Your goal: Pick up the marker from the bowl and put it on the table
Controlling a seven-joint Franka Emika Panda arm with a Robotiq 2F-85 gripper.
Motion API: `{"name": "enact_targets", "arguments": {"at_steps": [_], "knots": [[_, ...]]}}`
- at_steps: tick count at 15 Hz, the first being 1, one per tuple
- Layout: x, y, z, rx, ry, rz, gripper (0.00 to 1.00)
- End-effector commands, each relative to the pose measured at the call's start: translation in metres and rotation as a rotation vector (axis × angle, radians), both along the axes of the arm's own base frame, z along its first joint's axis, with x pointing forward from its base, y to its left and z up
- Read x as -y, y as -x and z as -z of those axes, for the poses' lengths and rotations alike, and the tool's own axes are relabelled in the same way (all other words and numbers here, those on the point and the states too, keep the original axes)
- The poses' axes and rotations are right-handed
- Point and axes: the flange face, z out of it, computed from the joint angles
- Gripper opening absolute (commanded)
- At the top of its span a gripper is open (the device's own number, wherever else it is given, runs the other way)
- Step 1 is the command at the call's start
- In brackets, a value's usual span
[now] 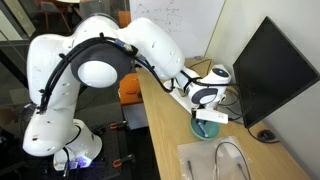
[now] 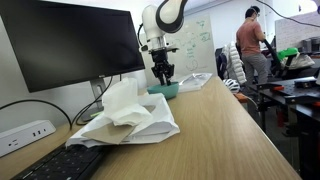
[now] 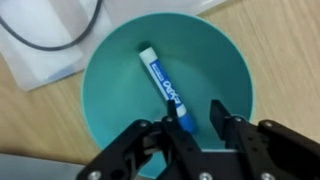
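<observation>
1. In the wrist view the bowl (image 3: 110, 100) fills the middle of the frame. It is teal, round and smooth inside.
2. The marker (image 3: 165, 85) lies inside the bowl on its floor. It runs on a slant from the upper middle of the frame down toward the lower right. Its body is white with blue lettering, and its lower end is dark blue.
3. The claw (image 3: 192, 125) enters from the bottom edge of the wrist view, inside the bowl's rim. Its jaws stand apart, wider than the marker, with the marker's blue end between them. The pads seem not to press on it, though the view is too blurred there to be sure.
4. The bowl stands on the surface (image 3: 290, 40), on pale wood, beside a white sheet (image 3: 40, 65) at the left of the frame. A dark cable (image 3: 50, 42) loops over that sheet.
5. In both exterior views the claw (image 1: 207, 112) (image 2: 162, 75) points straight down, into the bowl (image 1: 207, 128) (image 2: 165, 90). The marker is small but can be made out in one of these views.
6. In an exterior view the white arm (image 1: 100, 60) fills the left half, and a dark monitor (image 1: 275, 70) stands at the right on the surface (image 1: 165, 125).
7. In an exterior view crumpled paper (image 2: 125, 110) lies at centre on the surface (image 2: 220, 130). A keyboard (image 2: 80, 160) is at the lower left, and a person (image 2: 250, 45) stands at the upper right.
</observation>
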Motion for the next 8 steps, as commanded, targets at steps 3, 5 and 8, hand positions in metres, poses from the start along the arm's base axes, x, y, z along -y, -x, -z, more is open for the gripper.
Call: {"name": "enact_targets", "arguments": {"at_steps": [3, 5, 8], "knots": [[-0.003, -0.020, 0.007, -0.051, 0.028, -0.045, 0.44], [-0.009, -0.024, 0.013, -0.067, 0.034, -0.062, 0.48], [-0.017, -0.027, 0.023, -0.089, 0.046, -0.091, 0.46]]}}
